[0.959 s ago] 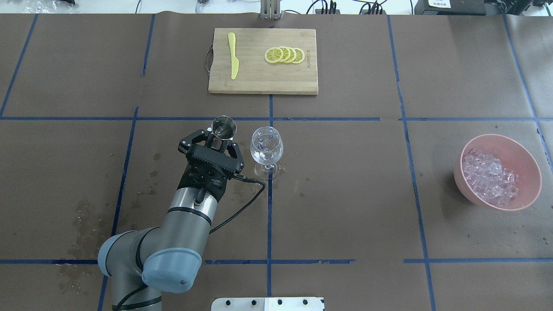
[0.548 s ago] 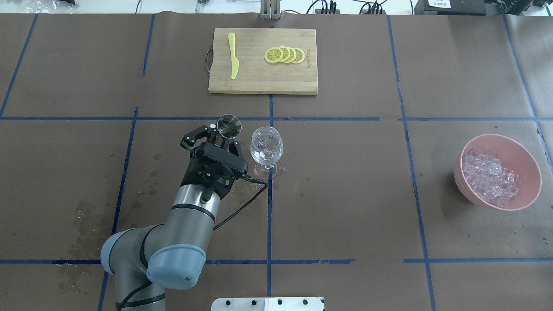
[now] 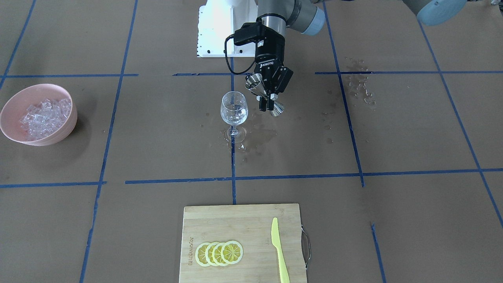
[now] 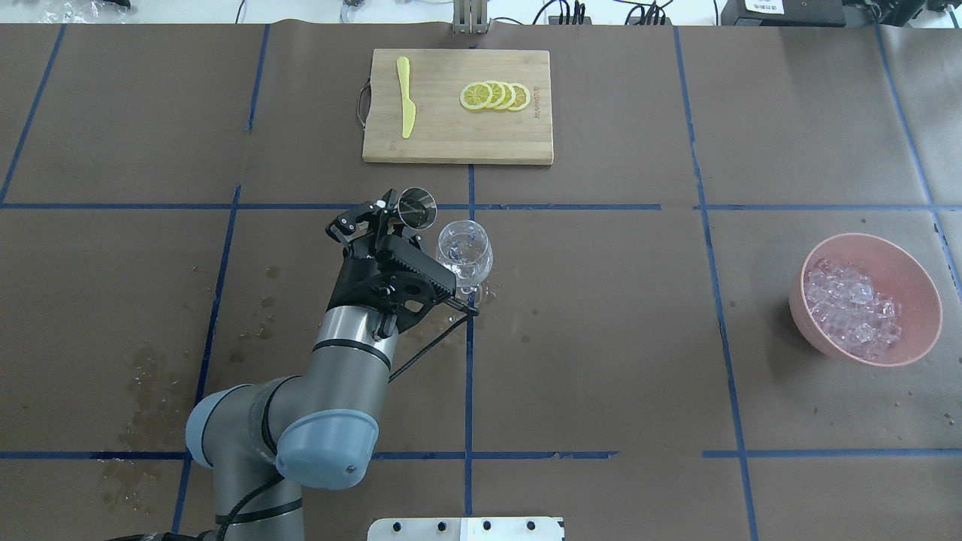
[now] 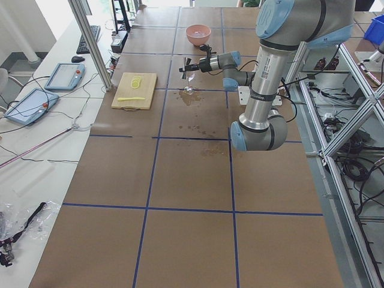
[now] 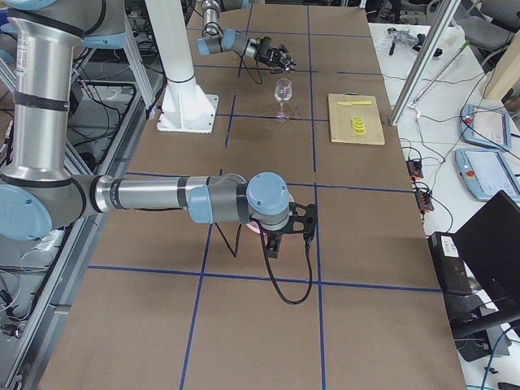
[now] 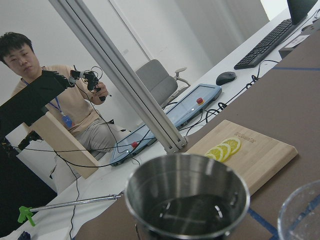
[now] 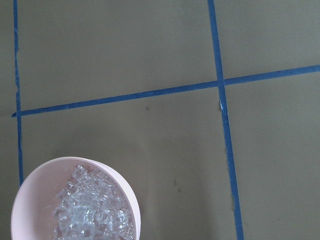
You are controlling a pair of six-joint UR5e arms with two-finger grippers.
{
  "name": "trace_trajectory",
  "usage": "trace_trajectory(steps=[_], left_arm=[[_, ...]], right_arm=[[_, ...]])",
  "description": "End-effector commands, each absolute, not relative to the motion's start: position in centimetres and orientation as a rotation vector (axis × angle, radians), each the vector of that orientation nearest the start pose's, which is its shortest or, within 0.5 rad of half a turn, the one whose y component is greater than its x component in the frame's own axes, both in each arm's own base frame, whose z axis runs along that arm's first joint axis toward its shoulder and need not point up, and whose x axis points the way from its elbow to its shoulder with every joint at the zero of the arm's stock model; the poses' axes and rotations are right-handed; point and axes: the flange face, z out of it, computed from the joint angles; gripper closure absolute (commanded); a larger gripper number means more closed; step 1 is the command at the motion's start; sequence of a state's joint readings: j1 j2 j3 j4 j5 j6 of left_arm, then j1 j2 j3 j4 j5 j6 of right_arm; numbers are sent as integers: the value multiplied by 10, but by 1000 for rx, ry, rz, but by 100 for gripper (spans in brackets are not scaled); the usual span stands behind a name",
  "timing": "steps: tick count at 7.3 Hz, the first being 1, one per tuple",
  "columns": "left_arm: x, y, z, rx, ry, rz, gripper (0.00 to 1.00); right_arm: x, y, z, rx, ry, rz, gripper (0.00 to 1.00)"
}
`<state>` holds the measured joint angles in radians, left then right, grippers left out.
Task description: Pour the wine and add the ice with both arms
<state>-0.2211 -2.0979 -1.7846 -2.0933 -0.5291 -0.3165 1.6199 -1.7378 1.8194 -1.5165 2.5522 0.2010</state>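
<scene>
- Gripping a metal jigger [image 4: 417, 208] at its waist with the left gripper [image 3: 268, 101], jaws closed on it, rim tipped towards the wine glass [image 4: 464, 252] just beside.
- Showing shallow wine [image 7: 192, 212] in the jigger's upper cup, from the left wrist.
- Standing upright among wet patches on the table [image 4: 601, 338]: the glass.
- Holding the ice [image 4: 853, 308] heaped in a pink bowl [image 4: 924, 300], well apart from the glass.
- Hanging over that bowl: right gripper [image 6: 291, 230]; cannot tell how far apart its jaws stand.

Pink bowl [image 8: 129, 197] lower left (partly cut off), ice [image 8: 92, 212] heaped inside; blue tape lines [image 8: 150, 93] cross tabletop [image 8: 125, 45].
</scene>
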Motion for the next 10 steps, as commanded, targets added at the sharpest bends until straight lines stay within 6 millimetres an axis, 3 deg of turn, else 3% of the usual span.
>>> trace_trajectory(steps=[1, 4, 10], left_arm=[[525, -347, 187, 1409, 153, 274, 100], [545, -351, 178, 1393, 65, 356, 100], [537, -355, 172, 1410, -109, 549, 100]], right_arm=[[71, -424, 591, 48, -989, 164, 0], [71, -425, 590, 50, -989, 164, 0], [71, -425, 589, 51, -989, 163, 0]])
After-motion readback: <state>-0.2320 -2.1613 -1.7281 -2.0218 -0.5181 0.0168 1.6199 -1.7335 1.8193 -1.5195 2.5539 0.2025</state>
